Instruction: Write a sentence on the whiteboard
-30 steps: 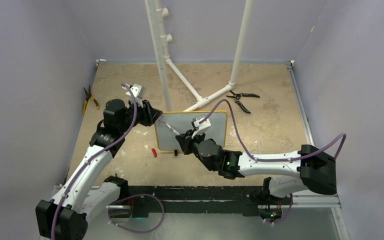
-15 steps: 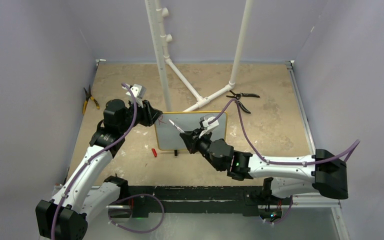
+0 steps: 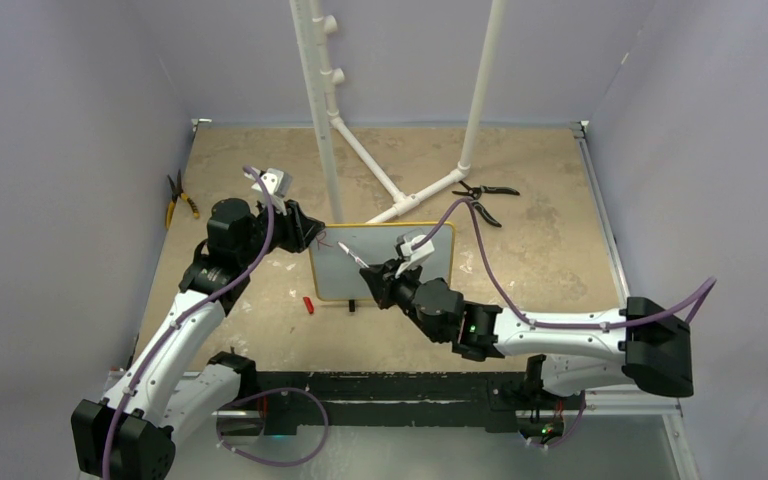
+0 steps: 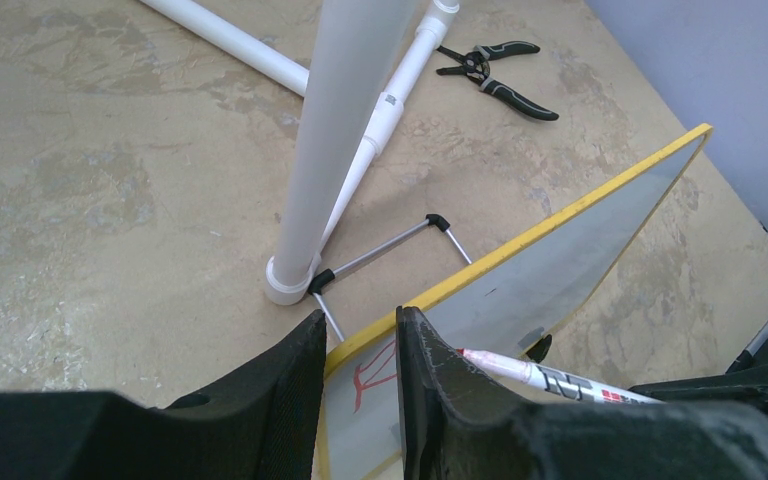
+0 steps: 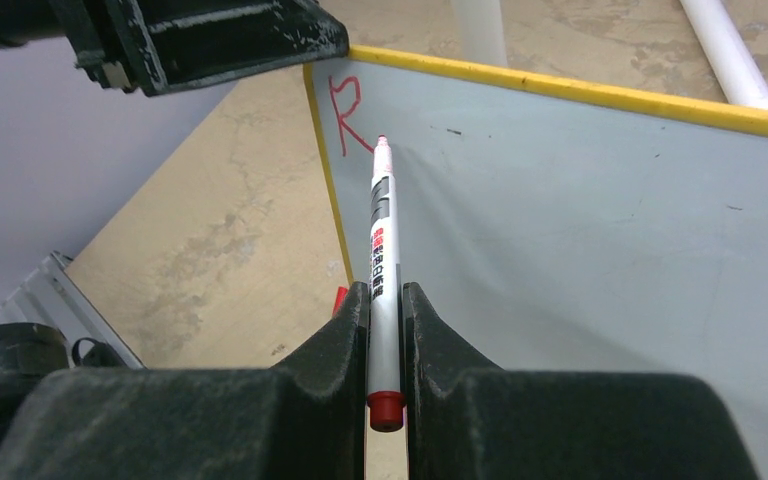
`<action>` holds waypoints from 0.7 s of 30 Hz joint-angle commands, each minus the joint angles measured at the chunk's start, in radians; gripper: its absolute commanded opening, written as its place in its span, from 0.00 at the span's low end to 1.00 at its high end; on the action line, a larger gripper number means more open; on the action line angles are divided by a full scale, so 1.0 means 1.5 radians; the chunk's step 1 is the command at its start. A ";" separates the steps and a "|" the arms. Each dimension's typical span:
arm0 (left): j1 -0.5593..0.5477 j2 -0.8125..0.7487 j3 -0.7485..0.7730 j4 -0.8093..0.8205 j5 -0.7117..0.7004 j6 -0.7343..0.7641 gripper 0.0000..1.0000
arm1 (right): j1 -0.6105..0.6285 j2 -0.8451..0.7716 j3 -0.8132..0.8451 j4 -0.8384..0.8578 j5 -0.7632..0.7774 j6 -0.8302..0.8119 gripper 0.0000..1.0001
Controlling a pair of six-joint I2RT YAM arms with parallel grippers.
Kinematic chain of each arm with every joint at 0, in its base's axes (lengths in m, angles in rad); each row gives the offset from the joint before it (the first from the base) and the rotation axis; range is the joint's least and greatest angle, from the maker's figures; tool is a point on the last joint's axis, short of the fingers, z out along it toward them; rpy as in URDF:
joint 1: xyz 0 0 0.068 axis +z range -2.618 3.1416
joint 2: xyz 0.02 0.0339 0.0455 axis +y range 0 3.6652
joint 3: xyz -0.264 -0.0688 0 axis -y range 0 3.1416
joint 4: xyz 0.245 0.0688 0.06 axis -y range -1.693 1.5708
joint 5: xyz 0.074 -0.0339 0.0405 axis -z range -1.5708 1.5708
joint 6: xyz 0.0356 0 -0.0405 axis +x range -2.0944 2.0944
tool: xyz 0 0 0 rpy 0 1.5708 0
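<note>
The whiteboard (image 3: 332, 278) is standing tilted between both arms, the left gripper (image 4: 360, 345) pinching its upper-left corner. The right gripper (image 5: 387, 292) is clamping a marker (image 5: 381, 215), tip just right of the writing (image 5: 348, 112), only a red "R" at that corner. Writing is barely starting, and the second letter likely calls for pressing the tip beside the "R".

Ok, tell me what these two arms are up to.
The left fingers clamp the whiteboard at its top corner, steadying it. The right fingers grip a marker, its tip at or just off the board beside a red R, the only letter written.
</note>
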 commanded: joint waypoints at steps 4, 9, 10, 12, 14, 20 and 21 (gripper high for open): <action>0.000 0.005 -0.007 0.004 0.004 -0.002 0.30 | -0.003 0.022 0.024 0.028 0.015 -0.013 0.00; 0.000 0.006 -0.007 0.005 0.004 -0.002 0.30 | -0.007 0.022 0.023 0.043 0.017 -0.017 0.00; 0.000 0.006 -0.007 0.005 0.004 -0.002 0.29 | -0.007 0.023 0.024 0.045 0.017 -0.017 0.00; 0.000 0.006 -0.007 0.005 0.004 -0.002 0.30 | -0.011 0.025 0.025 0.046 0.016 -0.017 0.00; 0.000 0.006 -0.007 0.005 0.004 -0.002 0.29 | -0.014 0.028 0.025 0.045 0.018 -0.014 0.00; 0.000 0.007 -0.007 0.005 0.006 -0.002 0.30 | -0.026 0.037 0.030 0.043 0.021 -0.008 0.00; 0.000 0.007 -0.006 0.005 0.005 -0.002 0.30 | -0.028 0.039 0.032 0.045 0.018 -0.010 0.00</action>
